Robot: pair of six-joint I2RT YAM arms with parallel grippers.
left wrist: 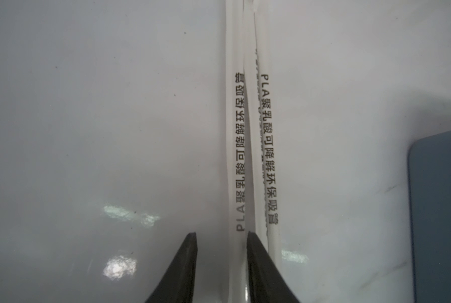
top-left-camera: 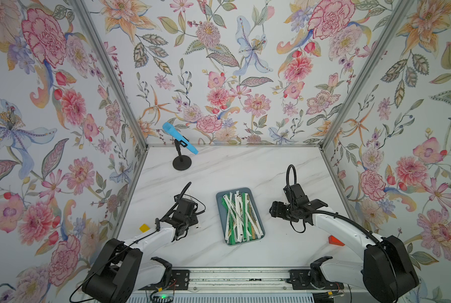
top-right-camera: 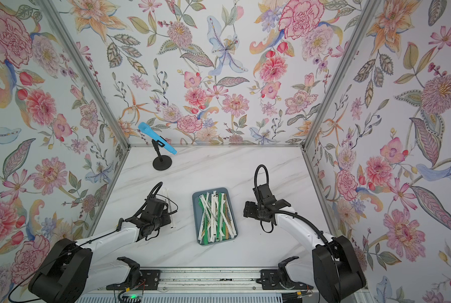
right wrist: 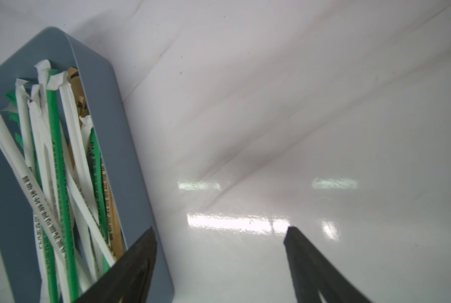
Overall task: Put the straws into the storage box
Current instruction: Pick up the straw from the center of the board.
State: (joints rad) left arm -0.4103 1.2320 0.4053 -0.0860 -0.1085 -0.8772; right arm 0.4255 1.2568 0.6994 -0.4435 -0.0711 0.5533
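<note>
You see three white printed straws (left wrist: 238, 147) lying side by side on the table (left wrist: 88, 118). Your left gripper (left wrist: 220, 233) straddles one, with its jaws apart and a gap left on one side. The box (left wrist: 439, 210) corner shows nearby.

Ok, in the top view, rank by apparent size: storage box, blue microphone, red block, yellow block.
1. storage box, largest.
2. blue microphone, thinner and farther from the camera.
3. red block and yellow block: both small and alike. The red one is partly hidden by the right arm, so only roughly ranked.
</note>
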